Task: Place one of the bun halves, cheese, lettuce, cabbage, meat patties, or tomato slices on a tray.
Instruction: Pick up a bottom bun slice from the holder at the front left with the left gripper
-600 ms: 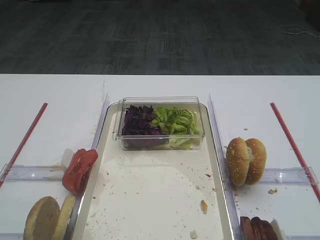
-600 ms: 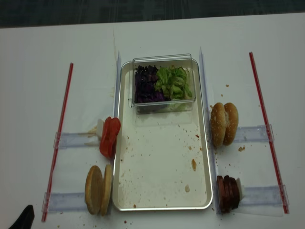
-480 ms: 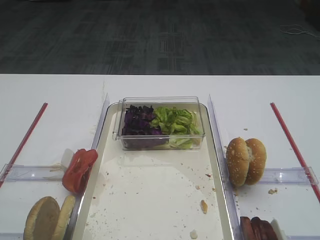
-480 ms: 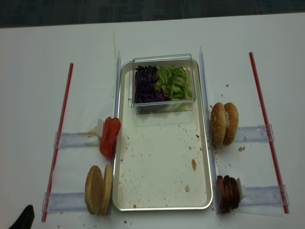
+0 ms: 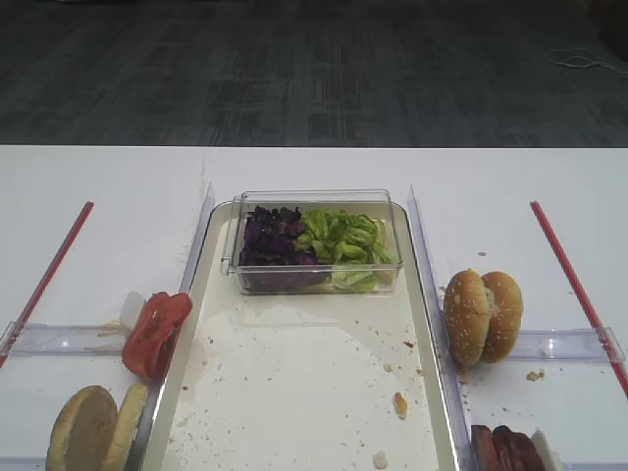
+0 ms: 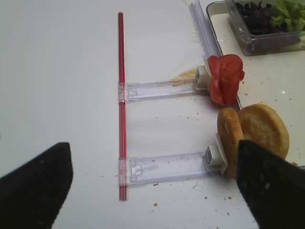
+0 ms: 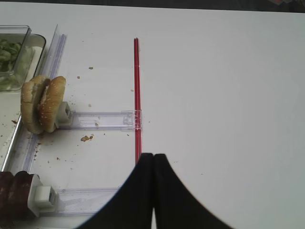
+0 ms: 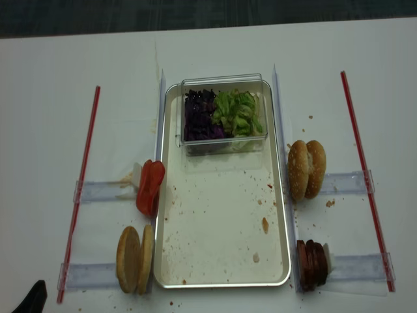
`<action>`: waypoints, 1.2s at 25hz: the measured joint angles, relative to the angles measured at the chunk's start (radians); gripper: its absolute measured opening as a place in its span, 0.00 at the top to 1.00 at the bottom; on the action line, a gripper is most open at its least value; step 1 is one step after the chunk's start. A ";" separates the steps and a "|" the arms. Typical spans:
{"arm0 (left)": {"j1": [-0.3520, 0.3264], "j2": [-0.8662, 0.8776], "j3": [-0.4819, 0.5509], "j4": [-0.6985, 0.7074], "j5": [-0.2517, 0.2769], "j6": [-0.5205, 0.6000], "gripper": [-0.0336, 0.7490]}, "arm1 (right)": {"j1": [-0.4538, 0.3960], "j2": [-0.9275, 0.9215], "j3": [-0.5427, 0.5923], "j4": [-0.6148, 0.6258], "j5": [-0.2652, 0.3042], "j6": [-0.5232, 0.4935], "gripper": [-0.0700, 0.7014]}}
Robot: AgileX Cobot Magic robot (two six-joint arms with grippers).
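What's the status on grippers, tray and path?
Left gripper open, empty; right gripper shut, empty. Long silvery metal tray holds only the clear plastic box and crumbs. Nothing in the way.

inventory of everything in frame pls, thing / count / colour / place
tray: 1, silver, table centre, crumbs on floor
clear box: 1, far end of tray
cabbage: 1 heap, purple, box left half
lettuce: 1 heap, green, box right half
tomato slices: 1 bunch, red, left of tray
bun halves: 2, upright, near left
seeded bun pair: 2, upright, right of tray
meat patties: dark brown, near right
red strips: 2, table sides
left gripper: black, open
right gripper: black, shut
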 joint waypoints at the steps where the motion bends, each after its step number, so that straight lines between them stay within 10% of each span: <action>1: 0.000 0.000 0.000 0.000 0.000 0.000 0.10 | 0.000 0.000 0.000 0.000 0.000 0.000 0.52; 30: 0.000 0.053 0.000 -0.019 0.004 -0.029 0.10 | 0.000 0.000 0.000 0.000 0.000 0.000 0.52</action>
